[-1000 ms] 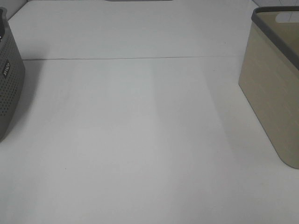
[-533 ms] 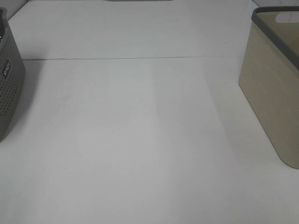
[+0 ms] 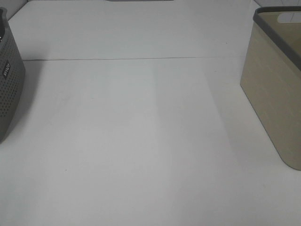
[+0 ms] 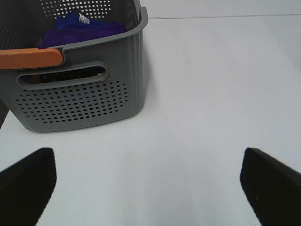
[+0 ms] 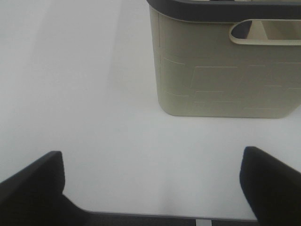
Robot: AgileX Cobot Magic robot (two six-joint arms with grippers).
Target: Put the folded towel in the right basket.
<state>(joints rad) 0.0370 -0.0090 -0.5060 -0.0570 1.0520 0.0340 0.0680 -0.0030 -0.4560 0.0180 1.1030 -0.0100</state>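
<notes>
A folded blue-purple towel (image 4: 80,28) lies inside the grey perforated basket (image 4: 80,101) with an orange handle (image 4: 30,57), seen in the left wrist view. That basket shows at the left edge of the high view (image 3: 9,89). The beige right basket (image 3: 275,89) with a dark rim stands at the right edge; it also shows in the right wrist view (image 5: 225,70). My left gripper (image 4: 146,188) is open and empty, short of the grey basket. My right gripper (image 5: 150,188) is open and empty, short of the beige basket. Neither gripper shows in the high view.
The white table (image 3: 141,132) spans the space between the two baskets. A thin seam (image 3: 131,59) runs across it toward the back. The table's front edge (image 5: 141,215) shows under my right gripper.
</notes>
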